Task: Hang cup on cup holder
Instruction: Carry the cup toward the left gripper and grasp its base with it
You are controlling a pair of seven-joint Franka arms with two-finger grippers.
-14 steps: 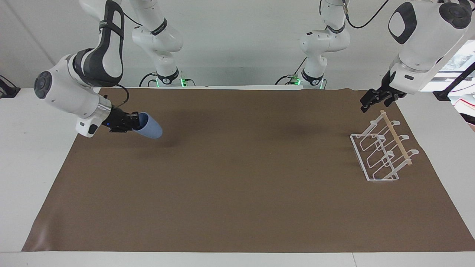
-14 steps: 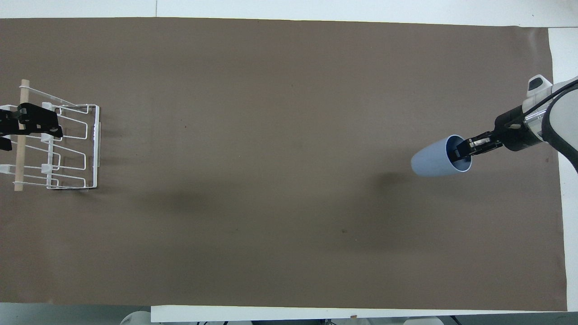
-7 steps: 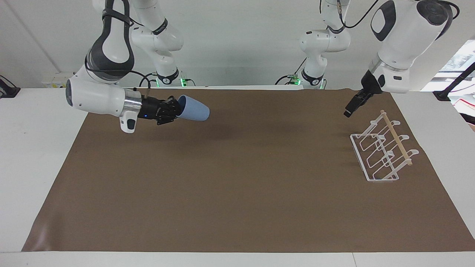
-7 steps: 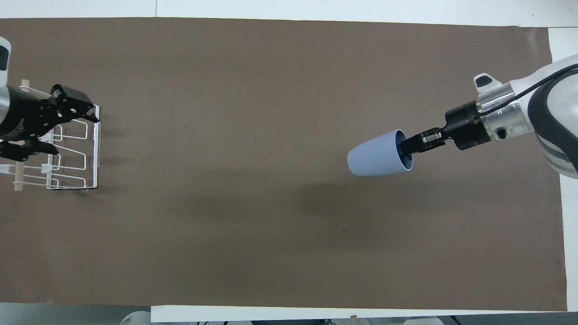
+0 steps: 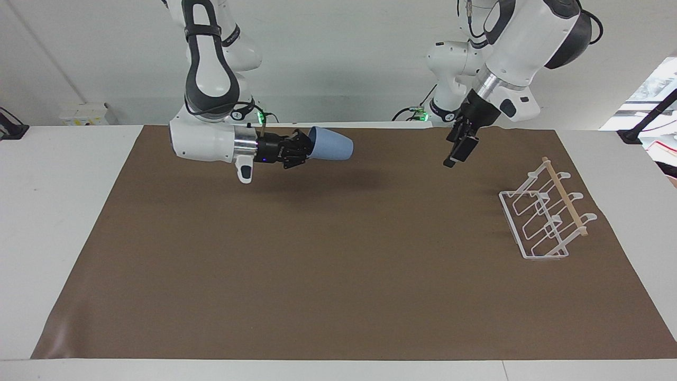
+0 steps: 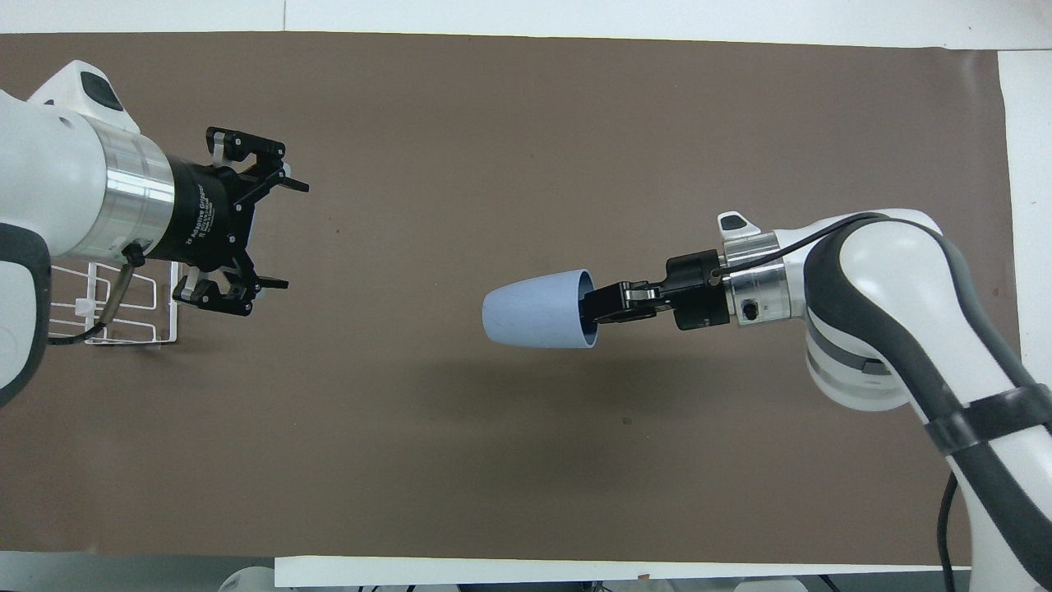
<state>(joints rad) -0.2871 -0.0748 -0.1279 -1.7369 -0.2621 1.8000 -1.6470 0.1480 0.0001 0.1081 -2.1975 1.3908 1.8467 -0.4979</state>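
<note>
The light-blue cup [image 5: 330, 144] [image 6: 534, 308] hangs on its side in the air over the brown mat's middle, base toward the left arm's end. My right gripper [image 5: 309, 148] [image 6: 593, 306] is shut on the cup's rim, one finger inside the mouth. The white wire cup holder [image 5: 565, 197] [image 6: 174, 312] stands on the mat at the left arm's end, partly hidden under the left arm in the overhead view. My left gripper [image 5: 451, 159] [image 6: 289, 236] is open and holds nothing. It is raised over the mat between the cup holder and the cup, its fingers pointing mostly down.
A brown mat [image 5: 317, 264] [image 6: 493, 123] covers most of the white table. Only the cup holder stands on it. Both arm bases sit at the robots' edge of the table.
My right arm has carried the cup from its own end of the table toward the middle. My left gripper has swung off the cup holder toward the middle, turning to point mostly down.
</note>
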